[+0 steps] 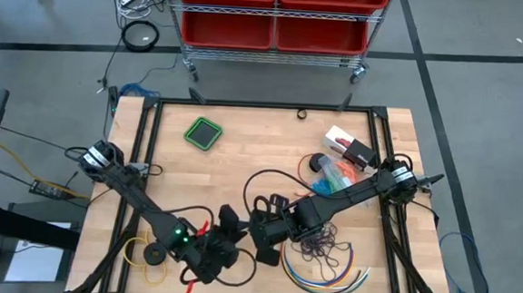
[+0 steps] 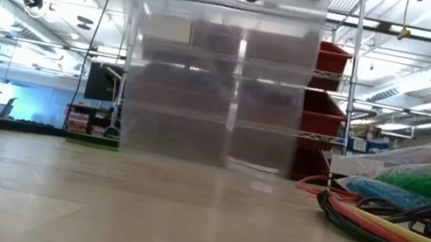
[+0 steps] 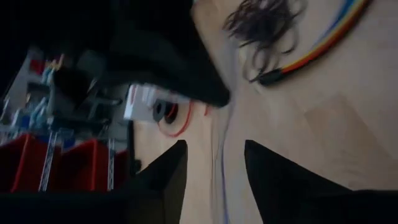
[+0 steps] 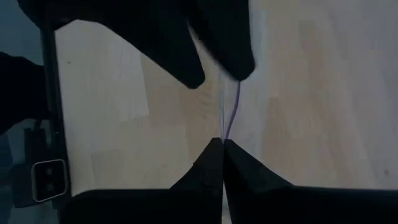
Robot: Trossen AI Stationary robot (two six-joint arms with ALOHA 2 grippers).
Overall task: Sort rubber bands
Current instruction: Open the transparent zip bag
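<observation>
Right wrist view: a clear plastic bag, seen edge-on with a purple line along it, hangs from the closed tips of the right gripper (image 4: 222,142), above bare wooden table (image 4: 311,93).
Bag in hand: held by the right gripper alone, clear of the tabletop, near the table's front middle.
Right gripper: fingers pressed together, pinching the edge of the clear bag.
Left gripper (image 3: 214,168): its fingers stand apart with a clear gap; the bag shows as a faint line passing through that gap, so it looks to be about to grip rather than letting go.
Bands: a dark purple tangle (image 1: 321,244) lies just beside the right gripper in the high view, next to the curved multicoloured cables (image 1: 331,273); blue and green bunches (image 2: 404,185) sit bagged at the table's right side.
Sorting spot: a clear plastic bag hangs from the gripper near the middle in the low view; I cannot tell whether it is meant for purple.
Risk, loose bag: the bag hangs loose from the right gripper, so it could shift as the left side closes on it.
Risk, thin pinch: only a sliver is clamped, so it could slip out during any carry.
Risk, crowding: both grippers sit nearly touching, so a hasty move could knock them together.
</observation>
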